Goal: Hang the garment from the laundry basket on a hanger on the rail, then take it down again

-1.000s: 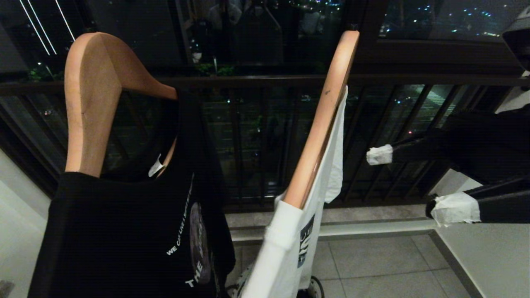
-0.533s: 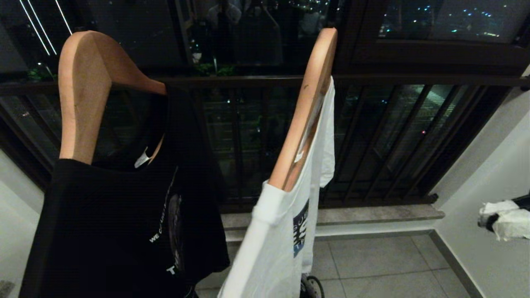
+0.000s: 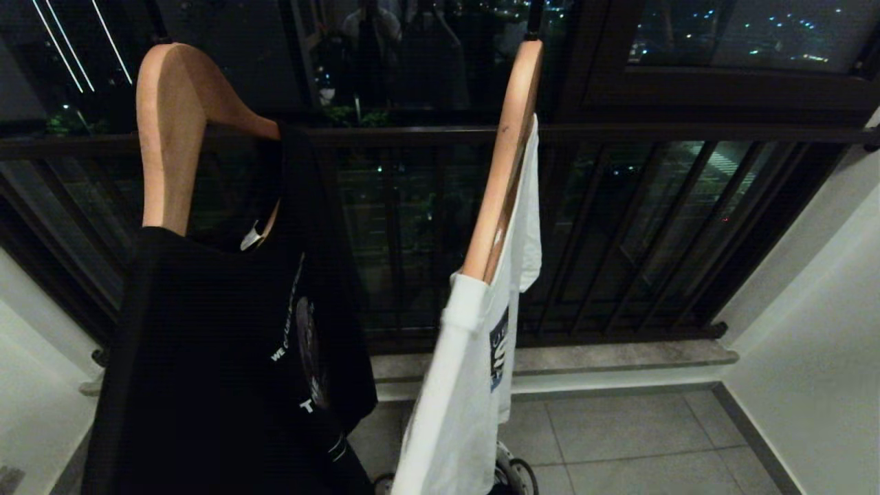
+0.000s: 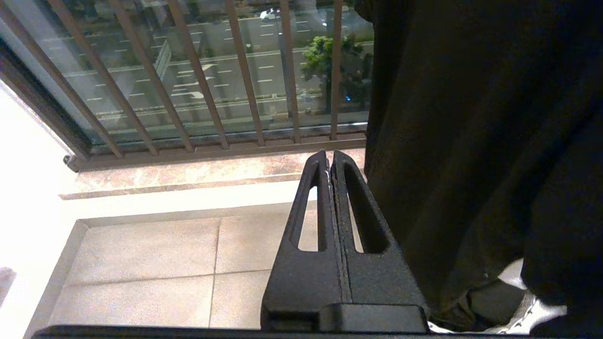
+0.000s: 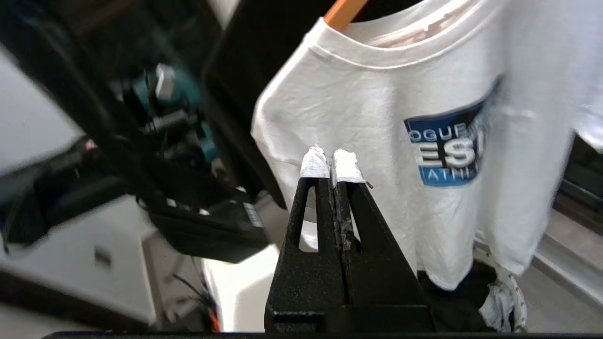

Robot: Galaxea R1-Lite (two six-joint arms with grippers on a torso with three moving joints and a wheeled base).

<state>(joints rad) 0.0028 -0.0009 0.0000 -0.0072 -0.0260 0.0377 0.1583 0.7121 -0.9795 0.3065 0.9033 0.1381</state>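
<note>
The white shirt (image 5: 377, 117) hangs on its hanger (image 3: 505, 158). Your right end effector (image 5: 332, 162) is closed and empty, just beside it. Open wide, then grab the hanger, not the cloth.

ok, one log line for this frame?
white T-shirt: on wooden hanger | black T-shirt: hung | right pincer: shut, empty | left pincer: shut, parked

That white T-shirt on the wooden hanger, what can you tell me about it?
The white T-shirt looks like soft cotton, with a ribbed round collar and a blue printed logo on the chest. It hangs on a pale wooden hanger that runs through the neck, seen nearly edge-on in the head view, beside a black T-shirt. The right pincer, shut, is near it without gripping it.
</note>
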